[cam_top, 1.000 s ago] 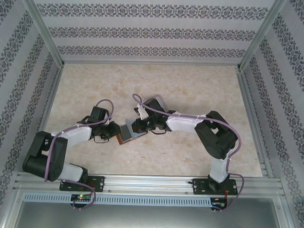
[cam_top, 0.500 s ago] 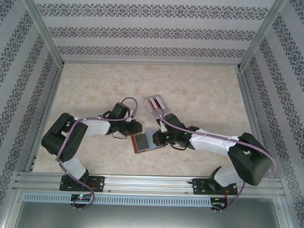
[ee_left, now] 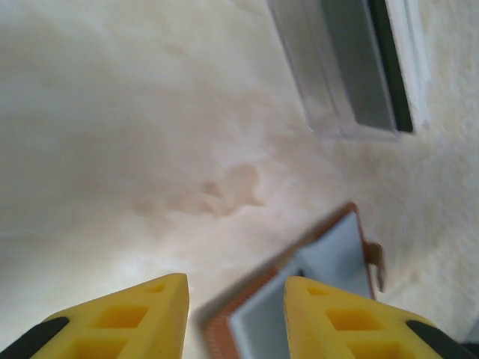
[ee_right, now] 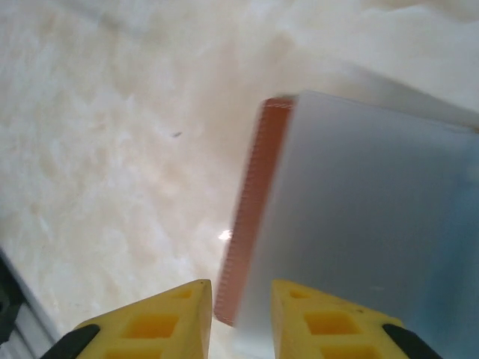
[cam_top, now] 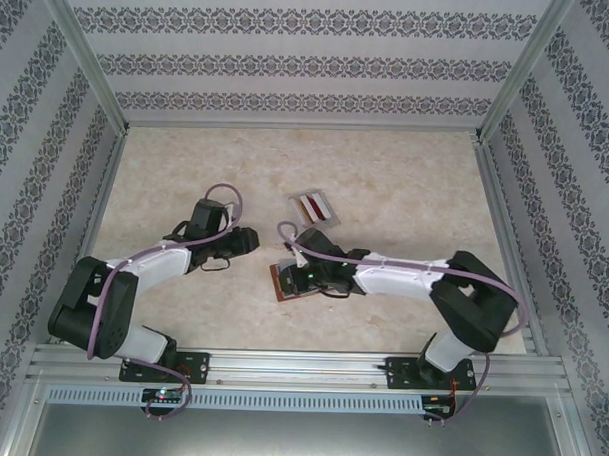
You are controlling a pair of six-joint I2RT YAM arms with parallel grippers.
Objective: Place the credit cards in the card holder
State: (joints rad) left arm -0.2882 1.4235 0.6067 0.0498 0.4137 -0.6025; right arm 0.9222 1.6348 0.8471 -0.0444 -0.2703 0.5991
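The right gripper (ee_right: pixel 241 310) is seen with its yellow fingers narrowly parted and empty. They are poised over the near edge of the orange-brown folding card holder (ee_right: pixel 359 217), which is laid open with its grey inside up; whether it is touched cannot be told. The left gripper (ee_left: pixel 236 318) is held open wider, also empty, at ten o'clock of the card holder and apart from it. At twelve o'clock of the card holder, near it, a clear plastic tray (cam_top: pixel 328 216) is set on the beige marbled table (cam_top: pixel 407 172). Thin dark red and white credit cards (cam_top: pixel 308 203) are kept in the tray.
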